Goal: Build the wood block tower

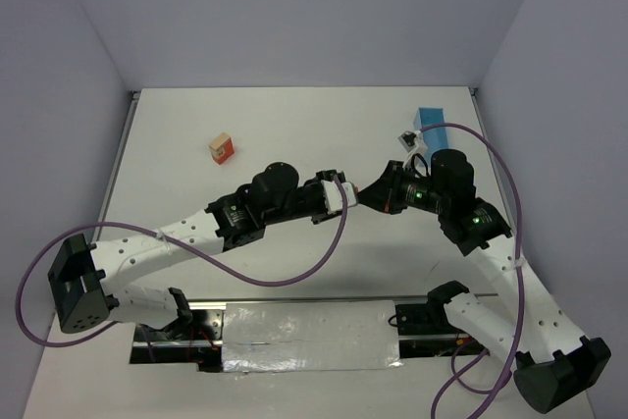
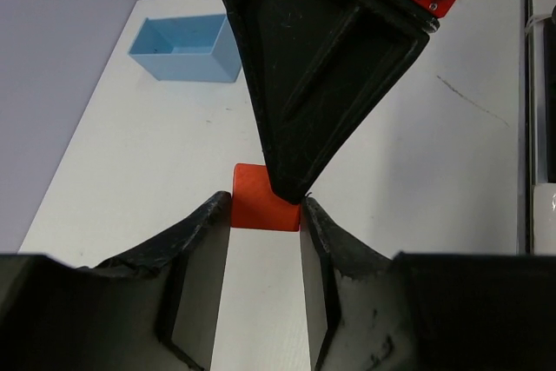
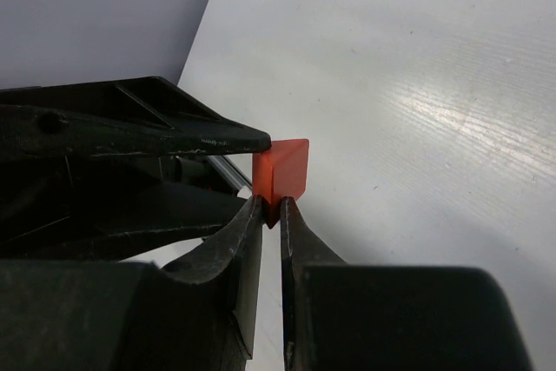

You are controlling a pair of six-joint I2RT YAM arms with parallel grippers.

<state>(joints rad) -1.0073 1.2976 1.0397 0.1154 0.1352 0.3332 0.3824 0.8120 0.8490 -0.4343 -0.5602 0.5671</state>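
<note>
Near the middle of the table [image 1: 294,115], the 2 arms meet tip to tip over 1 red block [image 2: 256,202]. The left gripper [image 2: 265,213] is part open. Its 2 fingertips sit against the block's opposite sides, but it has not yet closed on the block. In the left wrist view the block shows at 12 o'clock between those tips. The right arm's finger comes down from 12 o'clock and its point touches the block's top edge.

The right gripper [image 3: 270,208] is nearly closed, with only a thin slit between its fingers. It pinches the lower corner of the same block, which stands out at 12 o'clock from its tips. A left finger touches the block's upper corner from 9 o'clock. The block is lifted well clear of the table.

From the meeting point in the top view, a small stack [image 1: 221,148] stands well apart at 10 o'clock, a tan block on a red-orange one. A blue box [image 1: 429,122] lies at 2 o'clock, near the table's far edge.
</note>
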